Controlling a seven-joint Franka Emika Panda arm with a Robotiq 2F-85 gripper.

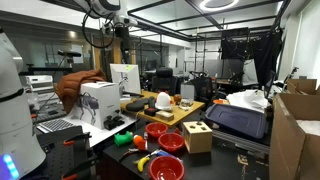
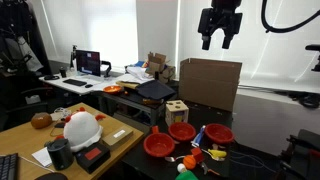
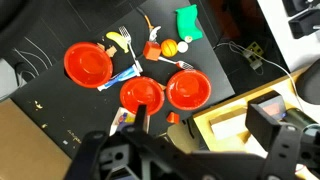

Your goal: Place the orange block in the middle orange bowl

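Observation:
Three orange-red bowls stand in a row on the dark table. The middle bowl (image 3: 141,96) shows in both exterior views (image 1: 171,142) (image 2: 182,131) and looks empty. A small orange-red block (image 3: 152,52) lies among toys beyond the bowls, beside an orange ball (image 3: 170,47). A smaller orange piece (image 3: 172,117) lies between the middle bowl and a wooden box. My gripper (image 2: 220,38) (image 1: 119,27) hangs high above the table, open and empty. In the wrist view its fingers (image 3: 205,120) frame the bottom of the picture.
The outer bowls (image 3: 88,64) (image 3: 188,89) flank the middle one. A wooden shape-sorter box (image 3: 240,120) (image 2: 177,110) stands next to the bowls. A green toy (image 3: 188,22), fork and other toys lie beyond. A cardboard box (image 2: 210,82) stands behind.

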